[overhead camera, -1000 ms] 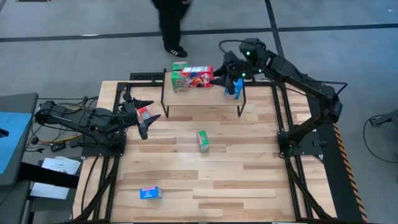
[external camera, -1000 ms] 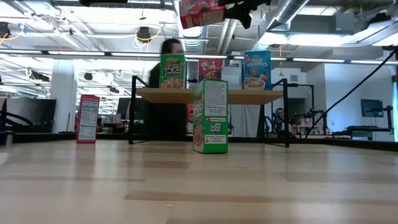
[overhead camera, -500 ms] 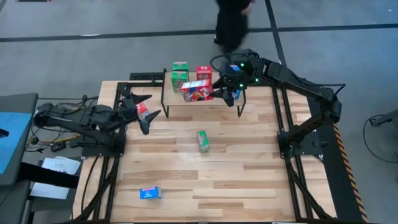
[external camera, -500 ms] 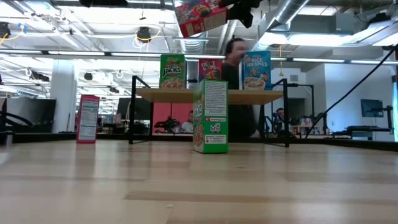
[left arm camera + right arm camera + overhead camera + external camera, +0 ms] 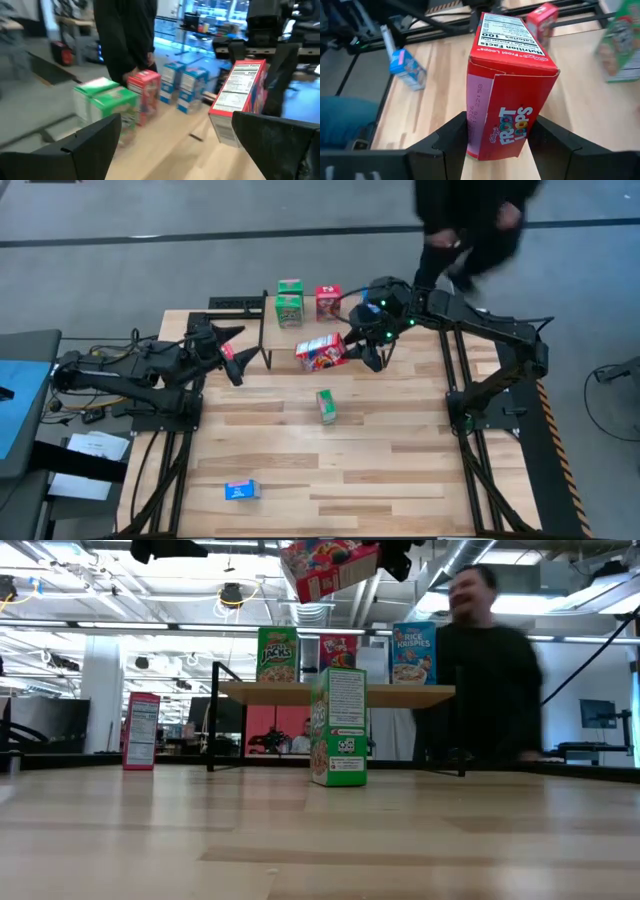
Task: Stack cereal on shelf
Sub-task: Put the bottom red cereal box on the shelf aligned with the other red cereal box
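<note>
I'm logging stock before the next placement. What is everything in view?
shelf: one, light wood, table's far side
green cereal: three; two on shelf, one upright mid-table
red cereal: three; one on shelf, one on table at left, one held aloft, tilted
blue cereal: three; two on shelf, one near-left on table
table: one, slatted wood
person: one, dark clothes, beyond far edge
left tool: open, well above the left red box
right tool: shut on red cereal

Red box (image 5: 512, 85): "Froot Loops", "Nutrition Facts", "10". Blue box on shelf (image 5: 413, 653): "Rice Krispies". Green box (image 5: 278, 653): "Jacks".
</note>
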Action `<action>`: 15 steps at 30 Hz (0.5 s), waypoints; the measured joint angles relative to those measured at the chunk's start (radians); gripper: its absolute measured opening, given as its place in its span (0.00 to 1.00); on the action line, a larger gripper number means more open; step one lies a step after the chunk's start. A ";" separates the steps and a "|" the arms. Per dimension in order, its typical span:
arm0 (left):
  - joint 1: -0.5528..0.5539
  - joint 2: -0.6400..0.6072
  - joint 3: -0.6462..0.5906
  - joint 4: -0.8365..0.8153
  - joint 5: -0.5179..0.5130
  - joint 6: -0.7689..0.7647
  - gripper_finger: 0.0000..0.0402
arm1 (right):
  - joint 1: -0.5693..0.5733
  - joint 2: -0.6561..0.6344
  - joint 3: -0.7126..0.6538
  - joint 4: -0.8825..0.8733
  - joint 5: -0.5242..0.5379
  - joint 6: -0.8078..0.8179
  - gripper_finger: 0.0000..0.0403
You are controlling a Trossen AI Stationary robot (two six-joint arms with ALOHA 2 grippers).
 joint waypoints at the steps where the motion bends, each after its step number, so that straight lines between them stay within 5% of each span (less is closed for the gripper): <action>1: 0.000 0.008 0.000 0.000 0.023 -0.023 0.92 | 0.008 0.000 0.000 -0.007 -0.001 -0.001 0.53; 15: 0.000 0.180 0.000 0.031 0.252 -0.122 0.92 | 0.118 0.000 0.000 -0.039 -0.001 -0.003 0.53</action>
